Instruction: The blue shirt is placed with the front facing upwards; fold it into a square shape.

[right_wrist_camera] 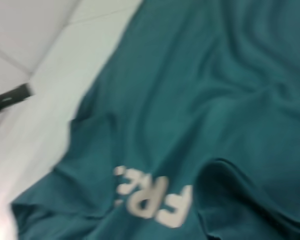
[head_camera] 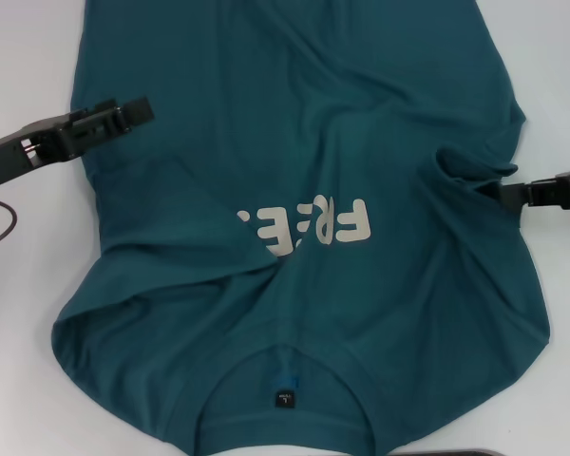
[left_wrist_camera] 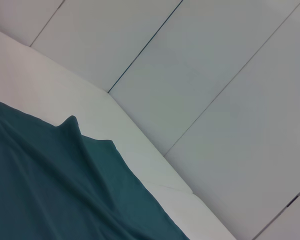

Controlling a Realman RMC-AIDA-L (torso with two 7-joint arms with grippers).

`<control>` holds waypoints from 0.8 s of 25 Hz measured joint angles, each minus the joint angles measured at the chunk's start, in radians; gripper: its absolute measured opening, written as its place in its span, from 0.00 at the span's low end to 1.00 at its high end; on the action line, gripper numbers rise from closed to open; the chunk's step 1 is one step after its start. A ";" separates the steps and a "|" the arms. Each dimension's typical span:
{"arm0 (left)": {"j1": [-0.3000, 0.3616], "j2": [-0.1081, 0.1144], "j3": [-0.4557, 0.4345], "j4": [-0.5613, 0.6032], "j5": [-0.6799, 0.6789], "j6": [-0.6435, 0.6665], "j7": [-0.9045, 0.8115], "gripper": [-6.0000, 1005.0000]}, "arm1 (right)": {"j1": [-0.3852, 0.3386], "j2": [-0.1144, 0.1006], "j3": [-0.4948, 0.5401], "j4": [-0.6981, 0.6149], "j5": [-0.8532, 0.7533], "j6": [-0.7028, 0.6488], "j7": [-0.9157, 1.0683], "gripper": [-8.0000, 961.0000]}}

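I am looking down at the blue shirt [head_camera: 304, 161], which is lying front up across the white table [head_camera: 28, 285], collar [head_camera: 283, 380] nearest the robot and the hem running out past the far edge of the head view. The "FREE" lettering [head_camera: 309, 226] is reading upside down to me, and a diagonal fold is swallowing part of the last letter. The left gripper [head_camera: 141, 109] is sitting over the shirt's left edge; its fingers are looking nearly together, but I cannot tell whether they are pinching cloth. The right gripper [head_camera: 489, 193] is meeting a bunched ridge of fabric at the right edge, probably holding it, though the tips are buried in the folds. The left wrist view is giving me only a shirt edge [left_wrist_camera: 65, 190] on the table.
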 joint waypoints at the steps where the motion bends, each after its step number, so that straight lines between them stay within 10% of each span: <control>1: 0.000 0.000 0.000 0.000 0.000 0.000 0.000 0.90 | 0.007 -0.001 -0.002 -0.001 0.001 -0.017 0.000 0.01; 20: -0.001 0.001 -0.005 0.000 -0.009 0.000 -0.001 0.90 | 0.127 0.021 -0.057 -0.004 -0.003 -0.112 0.035 0.01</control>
